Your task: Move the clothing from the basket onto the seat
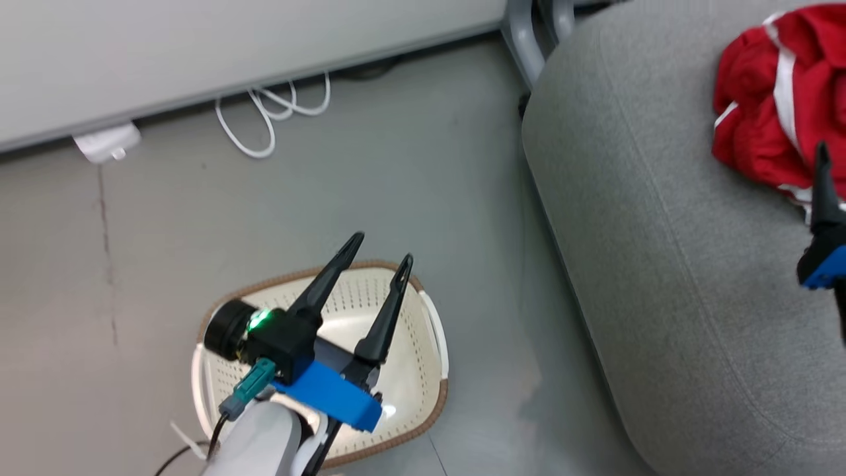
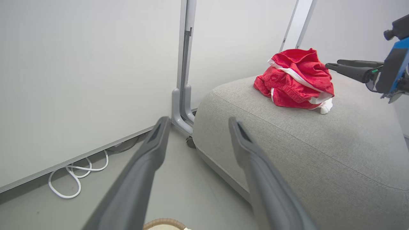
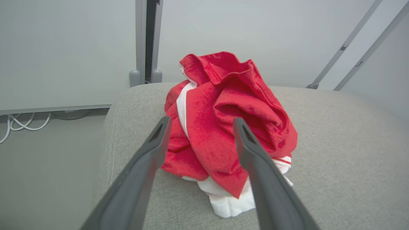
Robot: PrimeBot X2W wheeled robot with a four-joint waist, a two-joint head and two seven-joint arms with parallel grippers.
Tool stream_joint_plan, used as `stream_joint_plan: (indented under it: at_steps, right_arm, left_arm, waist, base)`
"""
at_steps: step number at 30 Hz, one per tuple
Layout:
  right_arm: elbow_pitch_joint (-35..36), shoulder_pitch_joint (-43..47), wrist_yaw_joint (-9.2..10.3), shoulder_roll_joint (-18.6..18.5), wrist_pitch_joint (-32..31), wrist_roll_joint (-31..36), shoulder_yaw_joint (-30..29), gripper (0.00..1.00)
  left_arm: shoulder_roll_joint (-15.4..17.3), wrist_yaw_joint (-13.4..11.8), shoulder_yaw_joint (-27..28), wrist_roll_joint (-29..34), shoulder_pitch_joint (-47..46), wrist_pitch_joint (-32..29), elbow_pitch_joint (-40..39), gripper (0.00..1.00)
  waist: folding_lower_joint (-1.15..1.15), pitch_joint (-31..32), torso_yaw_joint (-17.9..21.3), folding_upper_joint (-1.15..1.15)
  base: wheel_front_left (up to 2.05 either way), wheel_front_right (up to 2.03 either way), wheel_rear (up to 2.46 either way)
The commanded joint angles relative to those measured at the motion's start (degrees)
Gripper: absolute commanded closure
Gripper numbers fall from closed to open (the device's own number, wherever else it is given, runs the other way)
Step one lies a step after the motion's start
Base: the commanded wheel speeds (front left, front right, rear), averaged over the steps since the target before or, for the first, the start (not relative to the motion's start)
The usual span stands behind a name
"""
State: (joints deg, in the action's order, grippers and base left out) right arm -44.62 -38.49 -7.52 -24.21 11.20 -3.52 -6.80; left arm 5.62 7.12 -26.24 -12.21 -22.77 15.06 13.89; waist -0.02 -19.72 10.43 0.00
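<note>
Clothing (image 1: 780,99), a crumpled heap of bright red fabric crossed by white stripes, lies on the grey upholstered seat (image 1: 661,231) at about 2 o'clock in the head view, with a fold of white cloth showing under its near edge. The heap rests on the seat's top surface, back from the rounded edge that faces the floor (image 1: 396,165).

The right end effector (image 3: 202,120) points at the heap. Its two dark fingers are spread wide and grip nothing, and in its own wrist view they frame the red fabric on either side. Seen from the left wrist, its fingertips sit just beside the heap at the 3 o'clock side. Whether they touch the cloth cannot be told.

The left end effector (image 1: 382,246) hangs above the basket (image 1: 413,344) at about 7 o'clock in the head view. Its fingers are likewise parted wide and hold nothing, and its tips point toward 12 o'clock past the basket's brown rim. The oval cream basket stands on the floor, well apart from the heap and near the seat's front edge, its perforated inner wall and one white side handle in sight.

A looped white cable (image 1: 264,125) lies on the floor at about 11 o'clock, against the foot of a pale wall panel (image 1: 198,39), with a small white plug block (image 1: 106,142) just beside it. A grey post (image 1: 525,33) rises at 12 o'clock, next to the seat's far corner.
</note>
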Motion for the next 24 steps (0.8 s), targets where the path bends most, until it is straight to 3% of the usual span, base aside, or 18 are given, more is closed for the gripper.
stream_joint_plan:
  at_steps: [1, 16, 24]
  right_arm:
    - [2.61, 3.53, 0.06, 1.52, -0.33, 0.60, 0.90, 0.00]
    - [33.80, 29.88, 0.06, 10.77, -8.76, -0.01, 1.89, 0.00]
    - [43.65, 39.64, 0.06, 15.74, -11.50, 1.55, 1.64, 0.00]
  left_arm:
    - [-0.33, -0.40, 1.28, -0.39, 2.92, 0.17, 1.02, 0.00]
    - [-2.10, -1.81, 11.45, -1.04, 15.35, 0.17, 4.07, 0.00]
    - [-2.31, -2.06, 16.71, -1.10, 18.47, 0.17, 3.81, 0.00]
  waist:
    - [0.02, 6.48, -1.52, 0.00]
    - [0.02, 17.87, -8.66, 0.00]
    - [0.02, 20.70, -11.73, 0.00]
  base:
    - [0.00, 0.00, 0.00]
    - [0.00, 0.00, 0.00]
    - [0.00, 0.00, 0.00]
